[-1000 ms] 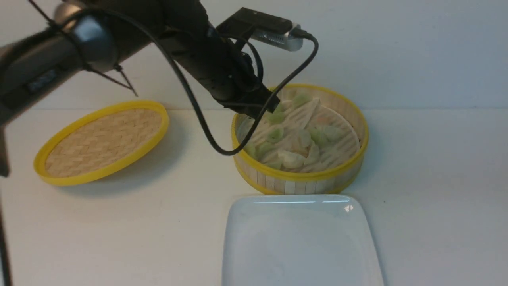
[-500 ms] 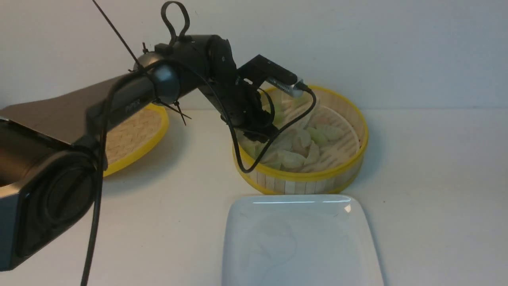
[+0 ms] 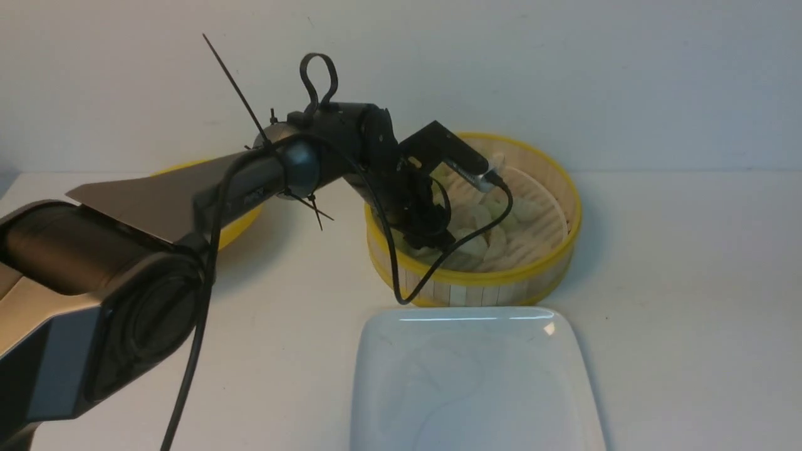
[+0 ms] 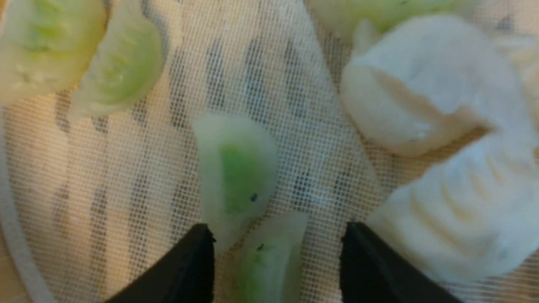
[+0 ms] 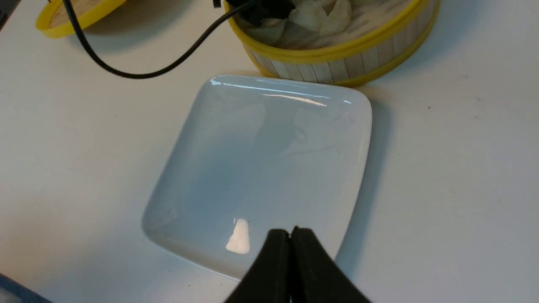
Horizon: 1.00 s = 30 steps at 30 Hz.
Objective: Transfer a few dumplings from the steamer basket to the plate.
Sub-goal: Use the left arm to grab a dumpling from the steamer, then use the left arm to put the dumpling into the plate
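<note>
Translucent green pleated dumpling (image 4: 267,261), lower centre of the left wrist view, sits between the wide-spread jaws of the left gripper (image 4: 278,252), presumably aligned for grasping.

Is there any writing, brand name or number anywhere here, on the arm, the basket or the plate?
No text can be read here.
On the left arm: a faint pale marking on its dark tube, too blurred to read.
On the steamer basket, the plate and the lid: no writing visible.

No legible text, label or number anywhere.
</note>
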Motion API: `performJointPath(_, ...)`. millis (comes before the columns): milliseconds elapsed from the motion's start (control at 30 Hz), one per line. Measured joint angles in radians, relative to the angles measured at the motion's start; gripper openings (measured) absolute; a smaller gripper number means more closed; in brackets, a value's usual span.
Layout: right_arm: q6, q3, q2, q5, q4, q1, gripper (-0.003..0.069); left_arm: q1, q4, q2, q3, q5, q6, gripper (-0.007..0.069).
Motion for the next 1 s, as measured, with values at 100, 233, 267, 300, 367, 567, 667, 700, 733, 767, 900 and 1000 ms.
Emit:
performJointPath(100,0.0,0.0,0.0,0.004,0.0,0.0,-0.0015,-0.001,0.003,0.0,0.0,0.0,-0.012,0.0266)
performJointPath(233,0.0,0.0,0.0,0.005,0.0,0.0,-0.0015,-0.002,0.008,0.0,-0.003,0.005,-0.012,0.0155)
performJointPath(267,0.0,0.0,0.0,0.005,0.0,0.0,-0.0015,-0.002,0.01,-0.001,-0.003,0.012,-0.012,0.0158)
performJointPath(300,0.0,0.0,0.0,0.005,0.0,0.0,-0.0015,-0.002,0.011,-0.006,-0.003,0.024,-0.012,0.0162)
performJointPath(367,0.0,0.0,0.0,0.005,0.0,0.0,-0.0015,-0.002,0.011,-0.014,-0.005,0.046,-0.012,0.0162)
performJointPath(567,0.0,0.0,0.0,0.006,0.004,0.0,-0.0015,-0.003,0.015,-0.124,-0.06,0.212,-0.019,0.0162)
performJointPath(667,0.0,0.0,0.0,0.006,0.021,0.0,-0.0015,-0.003,0.015,-0.192,-0.083,0.273,-0.029,0.0162)
performJointPath(700,0.0,0.0,0.0,0.006,0.026,0.0,-0.0015,-0.003,0.015,-0.205,-0.084,0.278,-0.033,0.0162)
performJointPath(733,0.0,0.0,0.0,0.006,0.029,0.0,-0.0015,-0.003,0.016,-0.229,-0.087,0.286,-0.038,0.0162)
performJointPath(767,0.0,0.0,0.0,0.006,0.031,0.0,-0.0015,-0.003,0.016,-0.243,-0.09,0.29,-0.039,0.0162)
performJointPath(900,0.0,0.0,0.0,0.005,0.032,0.0,-0.0015,-0.003,0.015,-0.289,-0.092,0.344,-0.064,0.0162)
performJointPath(1000,0.0,0.0,0.0,0.005,0.033,0.0,-0.0015,-0.003,0.009,-0.323,-0.092,0.471,-0.093,0.0162)
